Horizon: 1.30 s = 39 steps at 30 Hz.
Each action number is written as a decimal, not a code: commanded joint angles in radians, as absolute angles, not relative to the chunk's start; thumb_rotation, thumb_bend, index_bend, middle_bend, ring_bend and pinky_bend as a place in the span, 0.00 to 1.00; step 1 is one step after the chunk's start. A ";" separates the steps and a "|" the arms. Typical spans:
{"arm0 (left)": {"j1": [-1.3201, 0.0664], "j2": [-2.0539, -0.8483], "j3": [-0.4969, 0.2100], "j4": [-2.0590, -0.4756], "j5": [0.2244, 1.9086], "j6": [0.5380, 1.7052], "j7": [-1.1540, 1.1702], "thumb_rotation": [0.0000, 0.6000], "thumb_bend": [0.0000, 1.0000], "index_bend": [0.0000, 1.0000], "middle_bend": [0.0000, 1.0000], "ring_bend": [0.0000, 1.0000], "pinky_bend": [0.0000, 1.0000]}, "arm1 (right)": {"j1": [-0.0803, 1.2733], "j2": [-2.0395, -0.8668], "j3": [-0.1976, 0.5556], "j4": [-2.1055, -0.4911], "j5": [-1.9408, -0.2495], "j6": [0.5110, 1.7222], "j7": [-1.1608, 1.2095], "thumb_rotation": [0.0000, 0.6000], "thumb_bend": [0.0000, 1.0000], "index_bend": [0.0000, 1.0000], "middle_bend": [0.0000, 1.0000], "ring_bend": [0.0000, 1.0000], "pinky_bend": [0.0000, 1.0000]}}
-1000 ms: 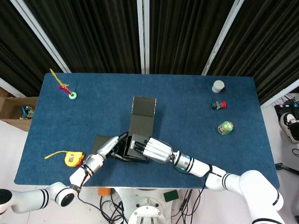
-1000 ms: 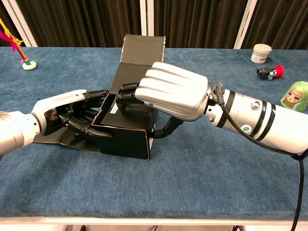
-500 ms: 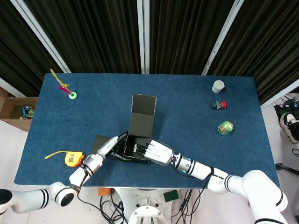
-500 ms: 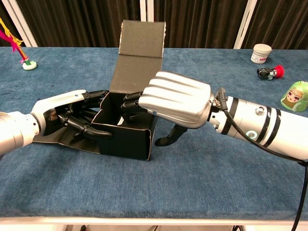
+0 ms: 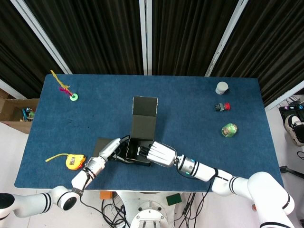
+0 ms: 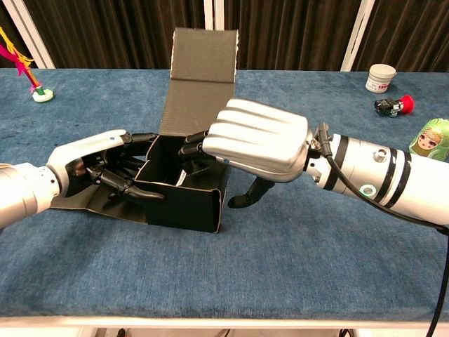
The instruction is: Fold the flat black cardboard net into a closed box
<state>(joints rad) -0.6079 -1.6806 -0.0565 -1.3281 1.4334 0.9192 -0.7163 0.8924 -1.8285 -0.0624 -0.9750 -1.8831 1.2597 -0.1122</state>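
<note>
Bracing the half-formed black box (image 6: 184,195) near the table's (image 6: 295,281) front edge, left hand (image 6: 95,168) presses curled fingers against the left wall; right hand (image 6: 256,147) hooks fingertips over the right wall, thumb outside. Lid flap (image 6: 203,67) stands upright behind. Best to keep walls square before lowering lid (side flap lies flat under left hand). Box interior looks empty.
</note>
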 commanded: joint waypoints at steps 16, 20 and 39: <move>-0.593 -1.731 -0.056 -1.267 1.448 0.968 -0.649 1.00 0.00 0.44 0.44 0.56 0.85 | 0.855 -1.809 -0.078 -0.943 -1.880 1.279 -0.109 1.00 0.13 0.49 0.44 0.78 1.00; -0.593 -1.734 -0.058 -1.263 1.444 0.965 -0.648 1.00 0.00 0.44 0.44 0.56 0.85 | 0.855 -1.817 -0.084 -0.930 -1.884 1.274 -0.099 1.00 0.17 0.53 0.45 0.78 1.00; -0.587 -1.733 -0.060 -1.259 1.442 0.968 -0.669 1.00 0.00 0.44 0.44 0.56 0.85 | 0.879 -1.848 -0.104 -0.882 -1.899 1.221 -0.098 1.00 0.29 0.83 0.68 0.82 1.00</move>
<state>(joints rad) -0.5867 -1.7335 -0.0598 -1.2587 1.4422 0.9681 -0.6688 0.8783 -1.8474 -0.1049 -0.8825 -1.8997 1.2208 -0.0988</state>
